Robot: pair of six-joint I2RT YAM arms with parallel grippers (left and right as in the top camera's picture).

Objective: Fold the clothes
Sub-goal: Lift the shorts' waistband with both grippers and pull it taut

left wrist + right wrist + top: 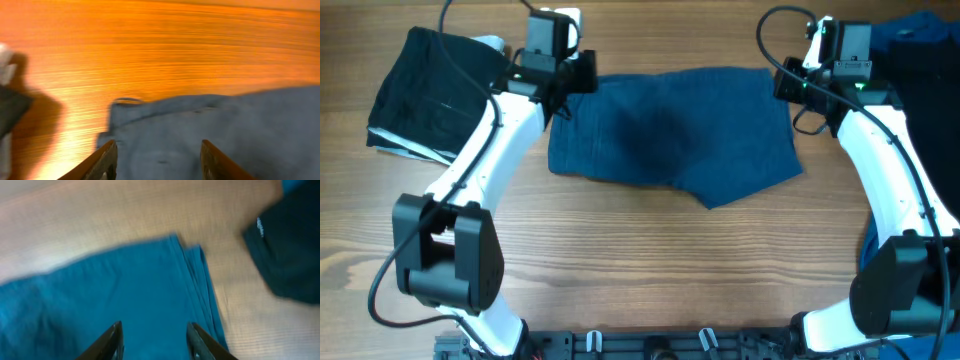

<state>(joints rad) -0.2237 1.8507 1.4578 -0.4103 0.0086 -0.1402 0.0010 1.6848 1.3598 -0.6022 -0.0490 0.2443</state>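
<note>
I am holding my left gripper (158,144) over the far left corner of the dark navy, roughly rectangular denim-like garment (670,130), which is lying flat on the wooden table (650,270). My right gripper (155,324) is hanging over its far right corner, jaws parted like the left's. A folded black fabric garment (425,95) is lying left of the navy piece, apart from it, and another dark fabric garment (930,80) is lying to its right.

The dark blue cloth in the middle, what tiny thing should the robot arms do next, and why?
Probably lower the left gripper and right gripper and pinch the far edge of the dark navy denim-like cloth. Both are open, one over each far corner, and the cloth lies spread flat on the wooden table, so gripping those corners looks like the way to start a fold.
</note>
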